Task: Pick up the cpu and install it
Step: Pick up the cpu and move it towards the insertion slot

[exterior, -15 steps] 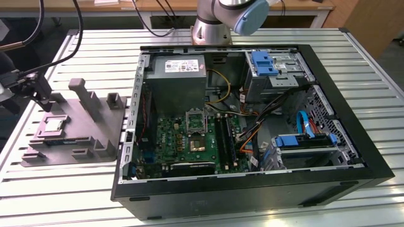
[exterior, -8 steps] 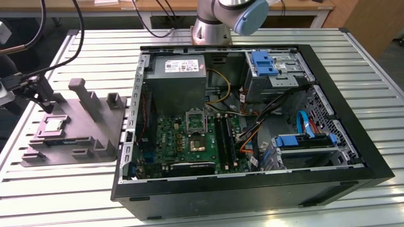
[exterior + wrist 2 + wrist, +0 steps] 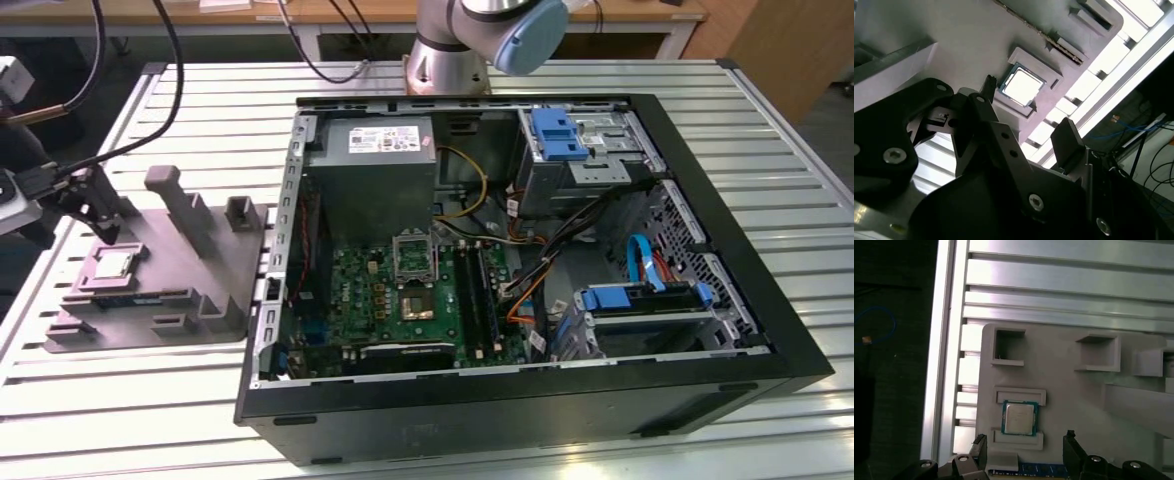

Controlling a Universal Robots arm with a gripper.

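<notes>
Pick stage: gripper (image 3: pixel 1024 437) hovers over cpu (image 3: pixel 1020 418) seated in grey fixture (image 3: pixel 1064 400), jaws open, empty. Grasp likely needs centring on its edges.

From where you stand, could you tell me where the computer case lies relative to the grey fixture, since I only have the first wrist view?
Observer: In the exterior view, the open computer case lies to the exterior view's right of the grey fixture.
Operator: Thank you; is its motherboard exposed?
Observer: Yes, the green motherboard lies uncovered inside it.
Operator: And the cpu?
Observer: The cpu sits in the fixture's half away from the case, under the open gripper.
</notes>
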